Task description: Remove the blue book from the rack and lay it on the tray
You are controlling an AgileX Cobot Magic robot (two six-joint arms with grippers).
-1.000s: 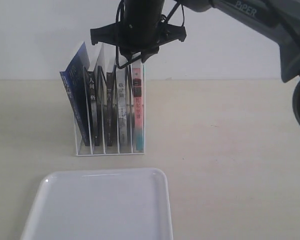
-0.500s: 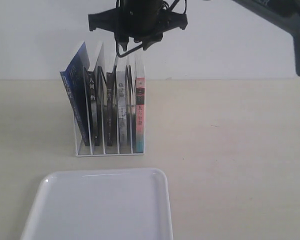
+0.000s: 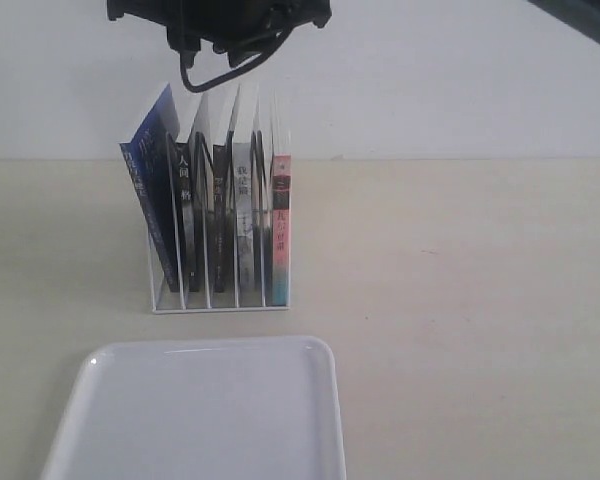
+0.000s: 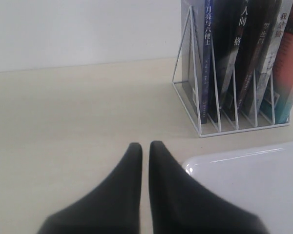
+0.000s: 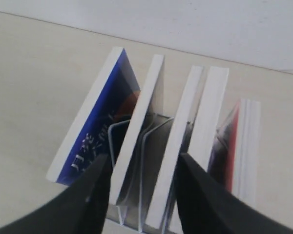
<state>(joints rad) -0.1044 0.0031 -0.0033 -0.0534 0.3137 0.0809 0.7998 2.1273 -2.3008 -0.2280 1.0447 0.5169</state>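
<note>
The blue book [image 3: 150, 195] leans outward in the leftmost slot of the white wire rack [image 3: 220, 303]; its blue cover [image 5: 105, 126] and spine [image 4: 207, 44] also show in the wrist views. My right gripper [image 5: 142, 163] hovers above the books, open and holding nothing. Its fingers straddle the two white-edged books beside the blue one. Only its dark body [image 3: 220, 18] shows at the top of the exterior view. The white tray [image 3: 200, 410] lies in front of the rack. My left gripper [image 4: 146, 146] is shut and empty, low over the table next to the tray's corner [image 4: 195, 168].
Several other books fill the rack: black-spined ones [image 3: 185, 225], a grey one [image 3: 243, 225] and a pink-spined one [image 3: 280, 230] at the right end. A white wall [image 3: 460, 80] rises behind the rack. The beige table [image 3: 460, 300] stretches to the right.
My right gripper has risen and shifted left over the rack, now nearly above the left-hand books. The pink-spined book has shifted slightly to the right; the other books, rack and tray have not moved.
</note>
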